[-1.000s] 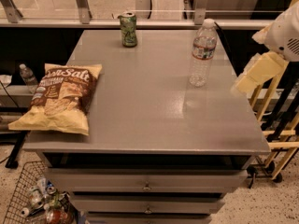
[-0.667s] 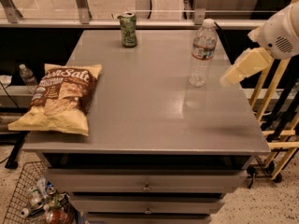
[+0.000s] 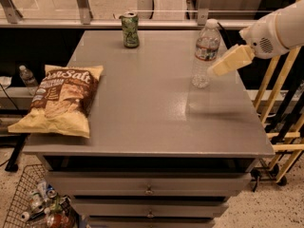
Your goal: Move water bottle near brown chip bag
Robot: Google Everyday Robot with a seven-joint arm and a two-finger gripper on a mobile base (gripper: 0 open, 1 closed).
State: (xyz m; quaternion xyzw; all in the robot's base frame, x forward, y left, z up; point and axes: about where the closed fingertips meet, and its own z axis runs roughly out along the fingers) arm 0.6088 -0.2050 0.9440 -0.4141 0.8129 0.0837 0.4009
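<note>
The water bottle [image 3: 204,53] stands upright on the right part of the grey table [image 3: 156,113], clear and ribbed with a white cap and a white-and-red label. The brown chip bag [image 3: 61,99] lies flat at the table's left edge. My gripper [image 3: 216,69] comes in from the right on a white arm [image 3: 275,32]. Its cream-coloured tip is just right of the bottle at mid-height, very close to it or touching it.
A green drink can [image 3: 129,30] stands at the back of the table. A small bottle [image 3: 27,79] sits low at the left beyond the table. A wire basket of cans [image 3: 38,205] is on the floor at the front left. Yellow chair legs [image 3: 280,108] stand right of the table.
My gripper has moved left, from the table's right edge to right beside the water bottle. The bottle, bag and can have not moved.
</note>
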